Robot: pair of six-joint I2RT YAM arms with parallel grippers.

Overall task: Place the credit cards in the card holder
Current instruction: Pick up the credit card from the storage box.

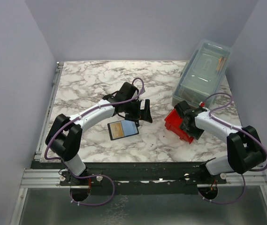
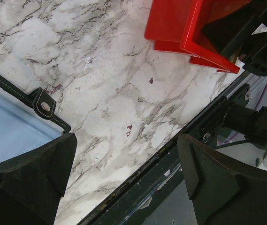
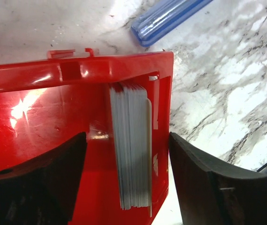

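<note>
Now: L hand [image 1: 142,112] sits over the tabletop [image 1: 86,84], fingers wide apart, nothing between them. The card holder [image 1: 123,129] lies open and flat on the marble just beside that hand, on its base side. In L wrist view we see the holder's blue-grey panel and snap tab [image 2: 44,105] next to one finger, a corner hidden behind it.

R hand [image 1: 186,121] is down in the red bin [image 1: 174,124], also spread wide, gripping nothing. The credit cards [image 3: 133,150] stand as a stack on edge against the bin's side wall, between R hand's fingers. They're seen edge-on, pale grey, so we can't tell face colour. No contact w/ either finger is visible. The clear lidded box [image 1: 202,72] sits just beyond R hand, near the bin.
</note>
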